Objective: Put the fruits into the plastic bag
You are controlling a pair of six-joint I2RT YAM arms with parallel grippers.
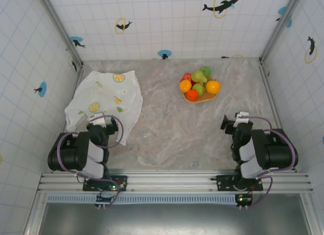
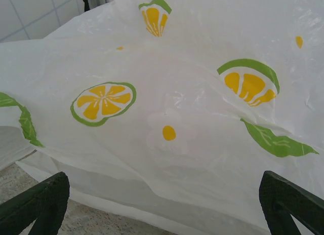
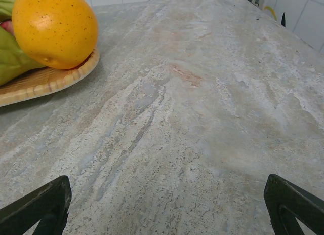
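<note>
Both claws gape wide and hold nothing: the left gripper point(image 1: 105, 126) hangs at the near edge of the plastic bag point(image 1: 107, 95), lying crumpled at the table's point(image 1: 177, 133) left rear, the right gripper point(image 1: 232, 124) over bare table, well short of the fruits point(image 1: 199, 84) heaped on their tray point(image 1: 204, 100) at right rear. The bag seems collapsed, its mouth not discernible from above, so a fruit released there would likely roll off unless 1 arm first lifts it open. Glossy, round and piled touching, the fruits may squirt from a pinch or knock neighbours off.
</note>
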